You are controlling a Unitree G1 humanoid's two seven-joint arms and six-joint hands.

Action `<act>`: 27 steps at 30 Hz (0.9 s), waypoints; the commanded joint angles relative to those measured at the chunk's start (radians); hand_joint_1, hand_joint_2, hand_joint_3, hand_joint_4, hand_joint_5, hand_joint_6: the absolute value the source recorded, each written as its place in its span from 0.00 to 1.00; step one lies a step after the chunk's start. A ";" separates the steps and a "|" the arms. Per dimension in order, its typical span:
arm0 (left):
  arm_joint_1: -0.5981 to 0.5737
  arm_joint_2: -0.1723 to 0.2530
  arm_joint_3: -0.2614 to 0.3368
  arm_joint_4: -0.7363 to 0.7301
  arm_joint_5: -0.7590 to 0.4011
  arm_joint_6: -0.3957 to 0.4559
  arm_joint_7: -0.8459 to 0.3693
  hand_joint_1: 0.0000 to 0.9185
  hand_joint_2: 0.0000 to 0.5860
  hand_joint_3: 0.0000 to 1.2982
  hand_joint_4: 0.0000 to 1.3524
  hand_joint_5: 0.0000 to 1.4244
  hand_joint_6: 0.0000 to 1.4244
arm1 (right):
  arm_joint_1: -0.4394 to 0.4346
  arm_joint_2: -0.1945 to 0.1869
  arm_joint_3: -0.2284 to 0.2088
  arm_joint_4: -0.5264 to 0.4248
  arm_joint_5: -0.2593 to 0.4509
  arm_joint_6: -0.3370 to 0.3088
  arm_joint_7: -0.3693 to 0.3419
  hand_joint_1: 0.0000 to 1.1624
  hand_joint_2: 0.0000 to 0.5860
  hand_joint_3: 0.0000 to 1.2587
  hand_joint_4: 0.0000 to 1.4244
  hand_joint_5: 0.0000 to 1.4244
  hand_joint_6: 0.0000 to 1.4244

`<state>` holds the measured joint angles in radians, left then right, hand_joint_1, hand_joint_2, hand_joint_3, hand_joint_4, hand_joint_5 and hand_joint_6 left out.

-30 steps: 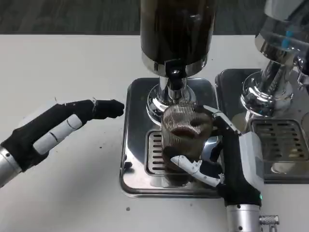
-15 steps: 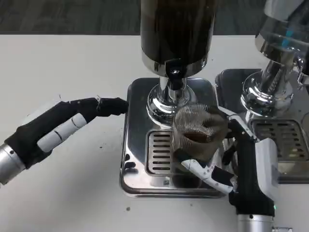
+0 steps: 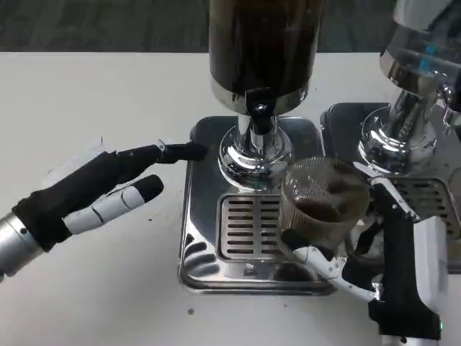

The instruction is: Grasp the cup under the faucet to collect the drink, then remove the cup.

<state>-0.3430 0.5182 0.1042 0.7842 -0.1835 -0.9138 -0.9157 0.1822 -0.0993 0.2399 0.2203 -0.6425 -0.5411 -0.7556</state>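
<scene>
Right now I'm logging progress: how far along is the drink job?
Filling looks done: the cup holds dark drink. Removal is in hand: the right hand grips it, right of the faucet, at the drip tray's right edge. Setting it down remains. The left hand waits open.

You're looking at a plain white worktop (image 3: pixel 94 79) with a few small dark specks near its front edge. The cup (image 3: pixel 323 205) is clear and finely ribbed, with a dark brown drink in it. The dispenser (image 3: pixel 263 43) has a dark brown, nearly black tank on a mirror-bright chrome base. Its drip tray (image 3: pixel 248 225) is polished silver with a slotted grille of dark stripes. Your left hand (image 3: pixel 97 189) shows black with white finger sections; your right hand (image 3: pixel 392 259) is black with a white back. A second dispenser (image 3: pixel 414 86) at the right edge is chrome with a blue fleck.
</scene>
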 commanded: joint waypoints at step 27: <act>0.266 0.115 -0.015 -0.379 -0.119 -0.047 -0.007 0.00 0.32 0.15 0.08 0.07 0.08 | 0.217 -0.022 -0.065 -0.302 0.039 -0.058 0.136 0.59 0.40 0.49 0.51 0.62 0.85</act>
<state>-0.0989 0.6130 0.0982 0.4368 -0.2781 -0.9728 -0.9118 0.3845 -0.1249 0.1832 -0.0347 -0.6192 -0.5553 -0.6177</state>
